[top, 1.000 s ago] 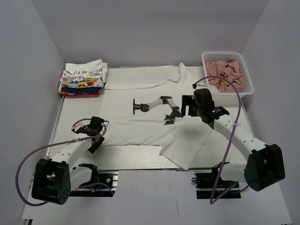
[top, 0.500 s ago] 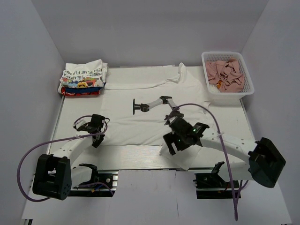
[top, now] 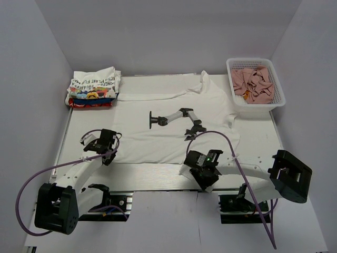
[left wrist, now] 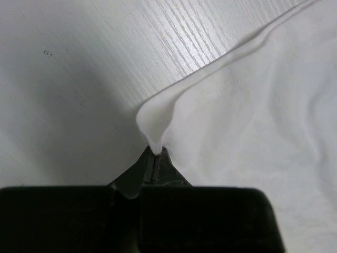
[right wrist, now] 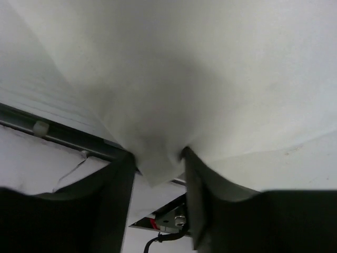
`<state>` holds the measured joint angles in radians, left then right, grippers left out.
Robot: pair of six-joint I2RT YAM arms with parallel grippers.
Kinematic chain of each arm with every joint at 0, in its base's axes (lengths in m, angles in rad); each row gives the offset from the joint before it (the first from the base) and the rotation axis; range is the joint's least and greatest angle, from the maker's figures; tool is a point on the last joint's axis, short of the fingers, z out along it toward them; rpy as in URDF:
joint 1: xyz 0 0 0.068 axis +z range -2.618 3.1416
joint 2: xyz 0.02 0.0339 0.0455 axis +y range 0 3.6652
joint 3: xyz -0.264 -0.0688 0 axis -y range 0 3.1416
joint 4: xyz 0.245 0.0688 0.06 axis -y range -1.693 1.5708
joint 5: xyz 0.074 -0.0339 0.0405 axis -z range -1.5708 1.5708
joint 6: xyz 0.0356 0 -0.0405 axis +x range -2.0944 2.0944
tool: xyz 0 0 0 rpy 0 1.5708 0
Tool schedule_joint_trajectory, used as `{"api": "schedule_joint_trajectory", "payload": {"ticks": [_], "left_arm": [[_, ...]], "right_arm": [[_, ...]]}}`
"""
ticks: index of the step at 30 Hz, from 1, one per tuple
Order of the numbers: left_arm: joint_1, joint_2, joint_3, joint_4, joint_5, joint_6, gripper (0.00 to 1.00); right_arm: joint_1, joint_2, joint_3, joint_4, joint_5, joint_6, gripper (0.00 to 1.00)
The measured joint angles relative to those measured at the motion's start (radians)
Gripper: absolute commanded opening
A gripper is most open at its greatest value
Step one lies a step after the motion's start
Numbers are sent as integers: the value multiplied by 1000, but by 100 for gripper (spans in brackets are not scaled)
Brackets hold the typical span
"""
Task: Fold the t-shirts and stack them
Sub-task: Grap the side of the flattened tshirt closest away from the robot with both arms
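White t-shirt (top: 158, 142) spread flat; left gripper (left wrist: 154, 154) clamped on its hem (drawn to a peak), right gripper (right wrist: 157, 154) parted astride a corner.

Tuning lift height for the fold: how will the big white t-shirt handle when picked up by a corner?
Probably floppy: the white t-shirt puckers into a soft peak where the left claw pinches its corner. Likely light; its edge looks thin. Most lies flat on the table, so it may drag and wrinkle when lifted.
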<state>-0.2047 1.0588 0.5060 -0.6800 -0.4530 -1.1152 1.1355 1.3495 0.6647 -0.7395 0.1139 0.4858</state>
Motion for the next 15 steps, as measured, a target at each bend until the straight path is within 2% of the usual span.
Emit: {"api": "schedule_joint_trajectory", "payload": {"ticks": [1, 3, 10, 15], "left_arm": [[0, 0, 0, -1, 0, 0, 0], [0, 0, 0, -1, 0, 0, 0], [0, 0, 0, -2, 5, 0, 0], [0, -3, 16, -8, 20, 2, 0]], "right_arm": [[-1, 3, 1, -4, 9, 5, 25], [-1, 9, 6, -16, 16, 17, 2], [-10, 14, 23, -24, 107, 73, 0], [-88, -10, 58, -19, 182, 82, 0]]}}
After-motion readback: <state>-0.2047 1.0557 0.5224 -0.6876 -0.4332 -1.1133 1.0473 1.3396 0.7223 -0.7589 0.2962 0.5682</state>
